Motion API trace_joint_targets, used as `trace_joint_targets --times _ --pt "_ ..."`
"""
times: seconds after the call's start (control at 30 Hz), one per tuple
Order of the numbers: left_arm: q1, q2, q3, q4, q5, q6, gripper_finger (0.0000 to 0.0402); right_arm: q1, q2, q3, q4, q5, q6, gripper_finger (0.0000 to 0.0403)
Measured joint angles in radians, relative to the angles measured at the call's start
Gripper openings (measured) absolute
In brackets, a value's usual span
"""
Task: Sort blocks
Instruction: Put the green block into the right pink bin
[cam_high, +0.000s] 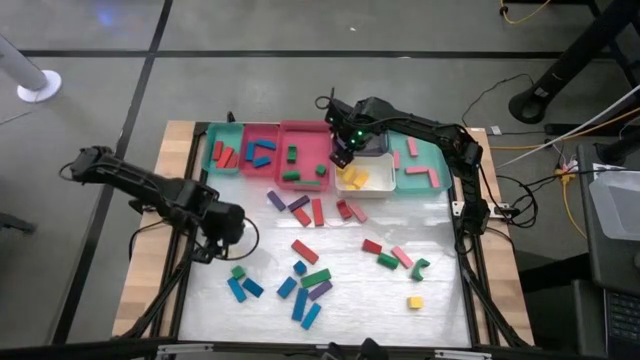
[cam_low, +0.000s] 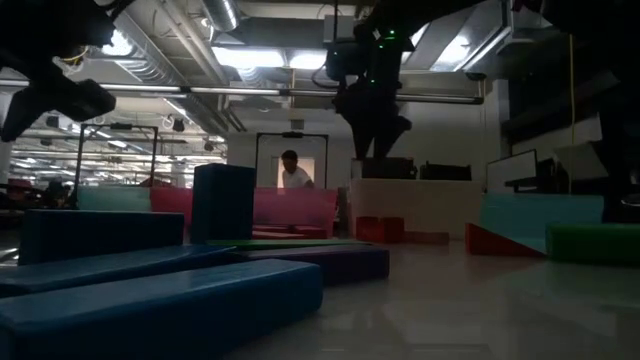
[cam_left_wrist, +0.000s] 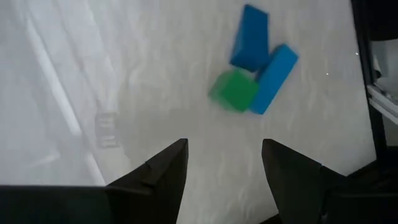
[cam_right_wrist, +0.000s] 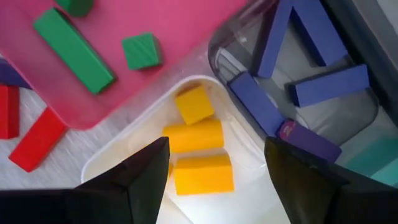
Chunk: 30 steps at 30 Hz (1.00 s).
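Note:
Loose blocks lie flat over the white table top, among them a red one (cam_high: 304, 251) and a yellow one (cam_high: 414, 302). My left gripper (cam_high: 212, 243) hangs open over bare table at the left. Nothing is between its fingers (cam_left_wrist: 224, 146). Beyond them lie a green block (cam_left_wrist: 234, 90) and two blue blocks (cam_left_wrist: 250, 45) that touch one another. My right gripper (cam_high: 343, 155) stands open at the far side above the white tray (cam_high: 380, 183), clear of the yellow blocks (cam_right_wrist: 198, 134) lying in it.
A row of trays runs along the far edge: a teal one (cam_high: 222, 135) with red blocks, pink ones with blue (cam_high: 262, 152) and green blocks (cam_right_wrist: 73, 46), a clear one with purple blocks (cam_right_wrist: 308, 50), and a teal one (cam_high: 420, 165) with pink blocks. A person (cam_low: 293, 172) stands in the room behind.

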<state>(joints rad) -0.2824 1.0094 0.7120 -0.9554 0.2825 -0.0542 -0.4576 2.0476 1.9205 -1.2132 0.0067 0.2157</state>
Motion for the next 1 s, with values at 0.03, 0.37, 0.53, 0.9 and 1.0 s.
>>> trace_joint_targets --times 0.03,0.37,0.53,0.9,1.0 --pt "-0.018 0.004 0.0 0.022 -0.001 -0.01 0.0194 0.0 0.0 0.0 0.009 0.0 0.0 0.0264" --pt "-0.085 0.044 0.0 0.204 -0.058 0.011 0.0194 0.0 0.0 0.0 0.063 0.0 0.0 0.0264" --pt "-0.089 0.087 0.0 0.264 -0.084 0.083 0.0194 0.0 0.0 0.0 0.061 -0.015 0.0 0.0264" --pt "-0.158 0.257 0.0 0.271 -0.086 0.219 0.0194 0.019 0.0 0.0 0.061 -0.138 0.0 0.0264" --pt "-0.17 0.293 0.0 0.295 -0.086 0.212 0.0194 0.041 0.0 0.0 0.061 -0.131 -0.001 0.0264"
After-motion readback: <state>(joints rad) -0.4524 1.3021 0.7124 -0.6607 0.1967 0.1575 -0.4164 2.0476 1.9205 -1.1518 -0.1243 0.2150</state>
